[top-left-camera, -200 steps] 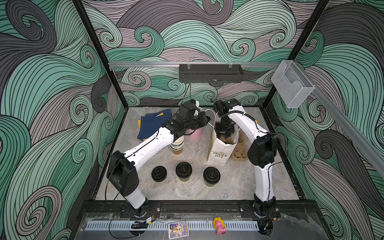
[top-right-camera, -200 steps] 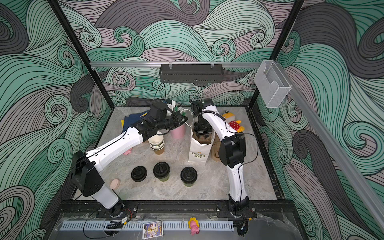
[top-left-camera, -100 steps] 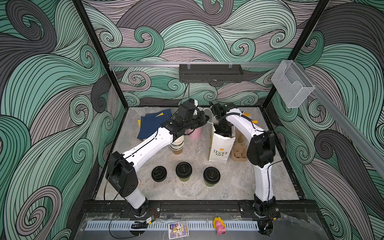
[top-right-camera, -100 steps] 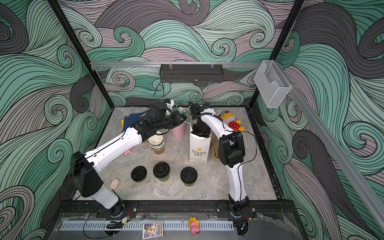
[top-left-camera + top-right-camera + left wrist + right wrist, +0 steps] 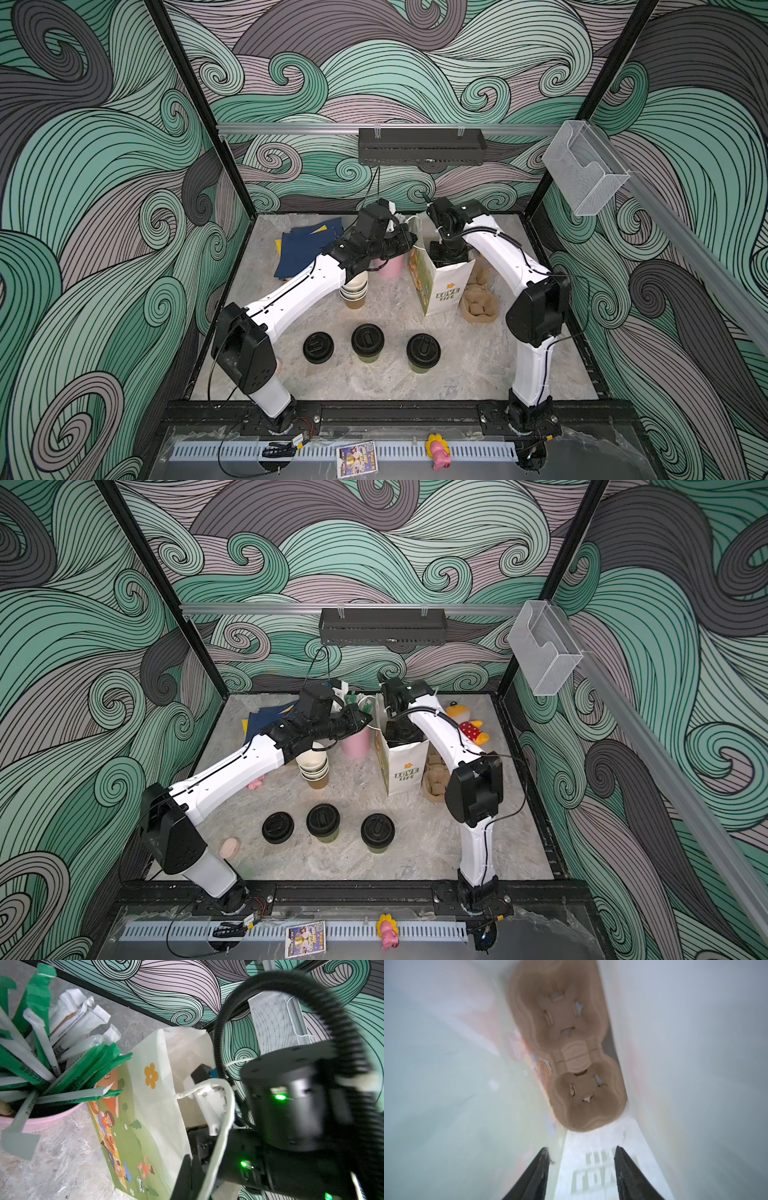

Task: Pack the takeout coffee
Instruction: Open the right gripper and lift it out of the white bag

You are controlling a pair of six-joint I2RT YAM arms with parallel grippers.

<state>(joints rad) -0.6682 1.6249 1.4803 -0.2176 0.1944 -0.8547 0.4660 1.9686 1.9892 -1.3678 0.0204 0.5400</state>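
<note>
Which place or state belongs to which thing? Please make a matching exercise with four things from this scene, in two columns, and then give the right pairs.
Things:
1. pulp cup carrier
2. loose black lid
3. pink straw cup
4. right gripper

Places or states:
a. open, inside the paper bag
b. flat on the table, on no cup
c. at the bottom of the bag
d. upright beside the bag, outside it

Pairs: 1-c, 2-b, 3-d, 4-a.

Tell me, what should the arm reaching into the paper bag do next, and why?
Probably lift the right gripper straight up out of the bag. Its jaws stand apart with nothing between them, the brown cup tray already lies at the bottom, and the nearest lidded cup stands outside on the table.
</note>
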